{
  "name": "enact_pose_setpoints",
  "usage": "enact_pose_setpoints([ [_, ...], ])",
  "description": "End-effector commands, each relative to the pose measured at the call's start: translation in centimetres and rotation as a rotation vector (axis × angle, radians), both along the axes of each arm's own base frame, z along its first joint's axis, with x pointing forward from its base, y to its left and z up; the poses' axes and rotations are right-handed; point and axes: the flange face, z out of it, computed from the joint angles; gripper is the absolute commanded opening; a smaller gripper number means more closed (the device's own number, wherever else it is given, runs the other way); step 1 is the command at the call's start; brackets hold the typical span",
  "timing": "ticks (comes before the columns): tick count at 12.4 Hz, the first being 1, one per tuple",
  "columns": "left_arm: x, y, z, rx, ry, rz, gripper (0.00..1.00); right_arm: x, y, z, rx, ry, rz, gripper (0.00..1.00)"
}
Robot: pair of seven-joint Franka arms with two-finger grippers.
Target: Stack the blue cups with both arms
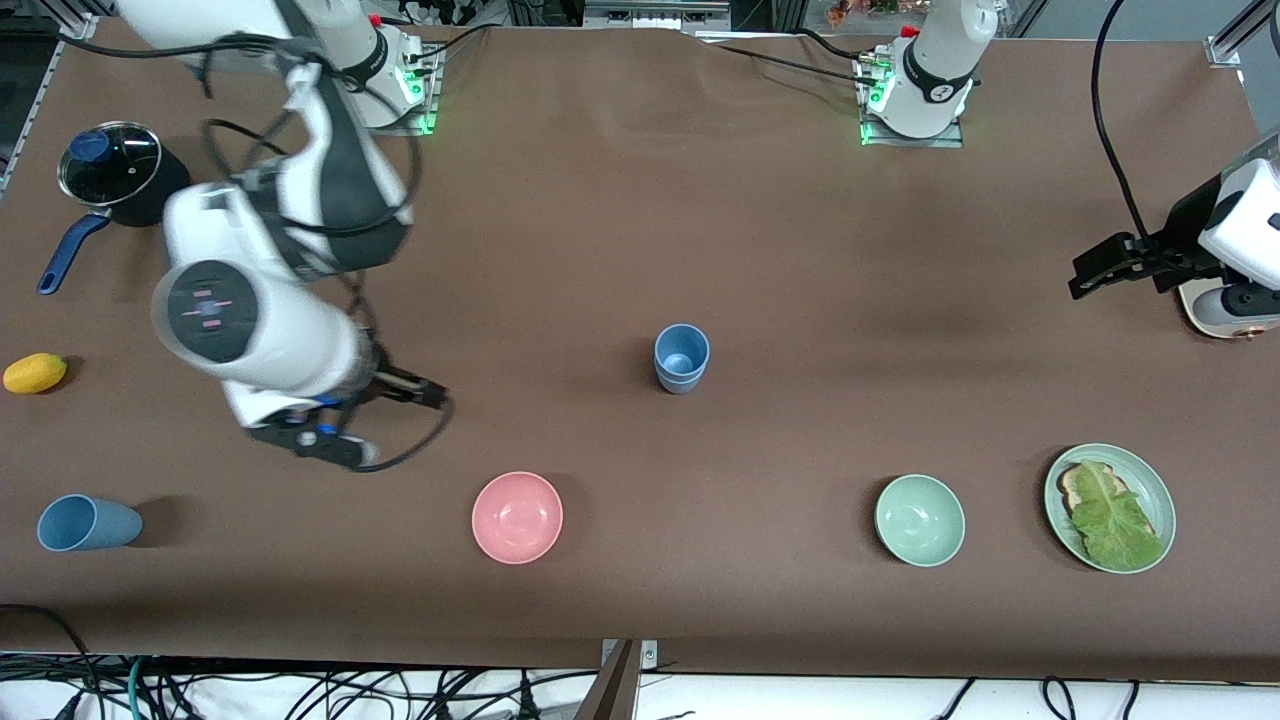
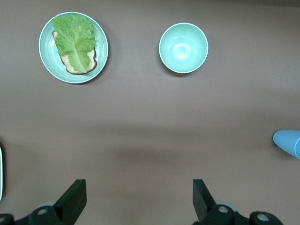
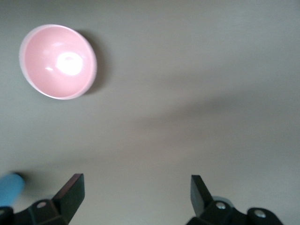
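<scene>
Brown cloth covers the bench (image 1: 640, 230). Landmark: the pink bowl (image 1: 517, 517). One upright blue cup (image 1: 681, 357), seemingly two nested, stands farther from the front camera than the bowl, toward the left arm's end. Another blue cup (image 1: 87, 523) stands upright toward the right arm's end. Right claw (image 3: 136, 197), spread wide and empty, hangs over bare bench near the bowl. Left claw (image 2: 139, 199), equally wide and empty, waits over the left arm's end.

High front camera faces the robots; wrist cameras look down at tabletop.
</scene>
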Motion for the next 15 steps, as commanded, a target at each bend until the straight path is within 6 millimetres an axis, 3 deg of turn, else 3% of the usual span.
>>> enact_pose_setpoints([
  [1, 0.4, -0.1, 0.5, -0.003, -0.006, -0.019, 1.0, -1.3, -7.4, 5.1, 0.066, 0.045, 0.097, 1.0],
  [3, 0.5, -0.1, 0.3, -0.005, -0.003, -0.019, 1.0, -2.4, -12.6, 7.0, 0.076, 0.074, 0.12, 1.0],
  [5, 0.6, -0.2, 0.1, -0.005, 0.0, -0.021, 1.0, -5.8, -15.0, 8.2, 0.075, 0.045, 0.095, 1.0],
  [7, 0.6, -0.2, 0.1, -0.005, 0.0, -0.021, 1.0, -9.3, -15.7, 8.4, 0.064, 0.008, 0.089, 1.0],
  [8, 0.6, -0.2, 0.1, -0.005, 0.0, -0.021, 1.0, -10.1, -15.9, 8.6, 0.065, 0.009, 0.086, 1.0],
  [10, 0.6, -0.2, 0.1, -0.005, 0.0, -0.021, 1.0, -9.9, -16.7, 9.5, 0.062, -0.002, 0.09, 1.0],
  [15, 0.6, -0.2, 0.1, -0.005, 0.0, -0.021, 1.0, -9.9, -16.7, 9.7, 0.058, -0.01, 0.139, 1.0],
])
